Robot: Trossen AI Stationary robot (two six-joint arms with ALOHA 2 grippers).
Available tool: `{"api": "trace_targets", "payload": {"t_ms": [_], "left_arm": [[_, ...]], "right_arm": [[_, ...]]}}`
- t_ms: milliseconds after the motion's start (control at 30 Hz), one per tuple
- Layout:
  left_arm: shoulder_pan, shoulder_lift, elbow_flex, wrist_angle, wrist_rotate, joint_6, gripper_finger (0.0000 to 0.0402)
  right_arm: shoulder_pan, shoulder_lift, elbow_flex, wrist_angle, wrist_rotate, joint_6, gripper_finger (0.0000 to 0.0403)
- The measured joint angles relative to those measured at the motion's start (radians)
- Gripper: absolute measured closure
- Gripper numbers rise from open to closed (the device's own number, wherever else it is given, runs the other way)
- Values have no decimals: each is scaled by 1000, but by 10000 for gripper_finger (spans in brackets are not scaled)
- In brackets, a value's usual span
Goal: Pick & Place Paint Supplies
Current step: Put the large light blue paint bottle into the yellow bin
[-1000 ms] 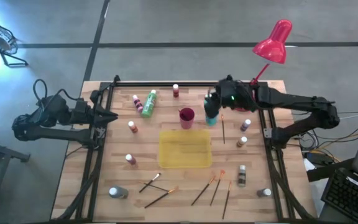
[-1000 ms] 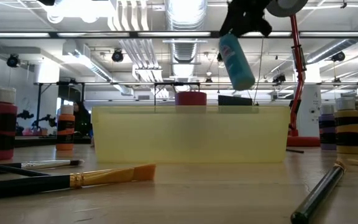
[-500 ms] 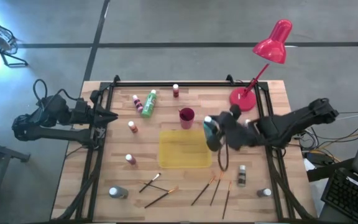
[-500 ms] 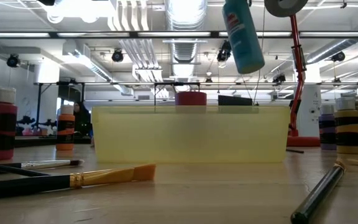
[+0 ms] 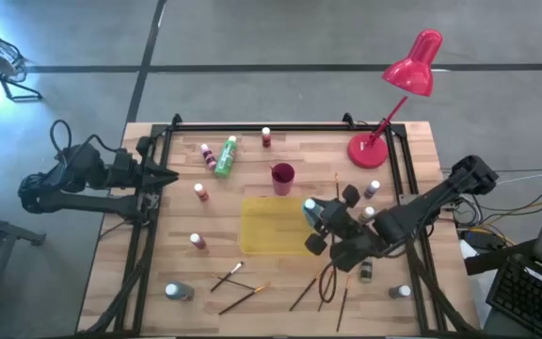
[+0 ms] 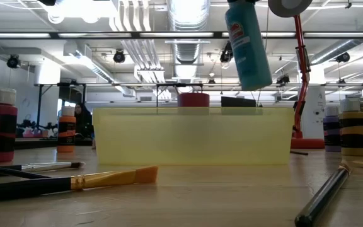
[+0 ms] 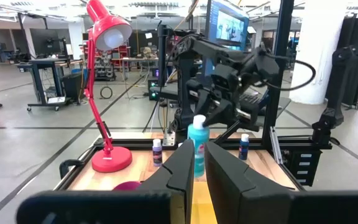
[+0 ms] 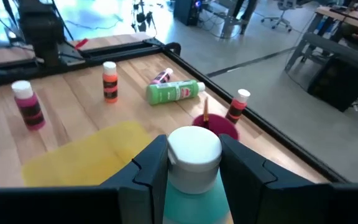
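Observation:
My right gripper (image 5: 320, 218) is shut on a light-blue paint bottle (image 6: 247, 44) with a white cap (image 8: 194, 149). It holds the bottle in the air over the right end of the flat yellow tray (image 5: 271, 226). A green bottle (image 5: 225, 155) lies on its side at the far left. Small bottles (image 5: 202, 191) stand about the table on their bases. Thin brushes (image 5: 243, 287) lie flat near the front edge. My left gripper (image 5: 169, 176) waits slightly open at the table's left edge, holding nothing. My right gripper pinches the light-blue bottle between its two fingers (image 8: 151, 165) at the shoulder (image 8: 197, 186) just under the white cap. The fingers come from the table's right, slanting a little downward. The bottle hangs lifted clear above the tray, cap up and slightly tilted.
A magenta cup (image 5: 282, 174) stands just beyond the tray. A red desk lamp (image 5: 412, 66) has its base (image 5: 365, 151) at the far right. More bottles (image 5: 366, 266) and brushes (image 5: 323, 282) lie under and near the right arm. Black frame rails (image 5: 139, 245) run along both sides.
My right gripper has swung from the far side beside the magenta cup toward the near edge and somewhat down. Its wrist has rolled on the way. The light-blue bottle has stayed in the fingers and now hangs over the tray's right end, closer to the low camera.

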State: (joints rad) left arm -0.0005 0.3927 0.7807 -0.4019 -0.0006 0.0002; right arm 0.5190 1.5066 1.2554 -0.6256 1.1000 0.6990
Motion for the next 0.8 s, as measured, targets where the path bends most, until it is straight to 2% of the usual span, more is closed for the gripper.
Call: {"api": "trace_targets", "payload": {"t_ms": [167, 433, 600, 700, 800], "left_arm": [[0, 0, 0, 0, 0, 0, 355], [0, 0, 0, 0, 0, 0, 355], [0, 0, 0, 0, 0, 0, 355], [0, 0, 0, 0, 0, 0, 355], [0, 0, 0, 0, 0, 0, 355]], "right_arm": [[-8, 8, -56, 165, -12, -48, 292], [-33, -24, -192, 654, -209, -410, 292], [-69, -71, -330, 835, -271, -501, 292], [-115, -111, -435, 953, -373, -522, 292], [-181, -153, -537, 1084, -536, -535, 292]]}}
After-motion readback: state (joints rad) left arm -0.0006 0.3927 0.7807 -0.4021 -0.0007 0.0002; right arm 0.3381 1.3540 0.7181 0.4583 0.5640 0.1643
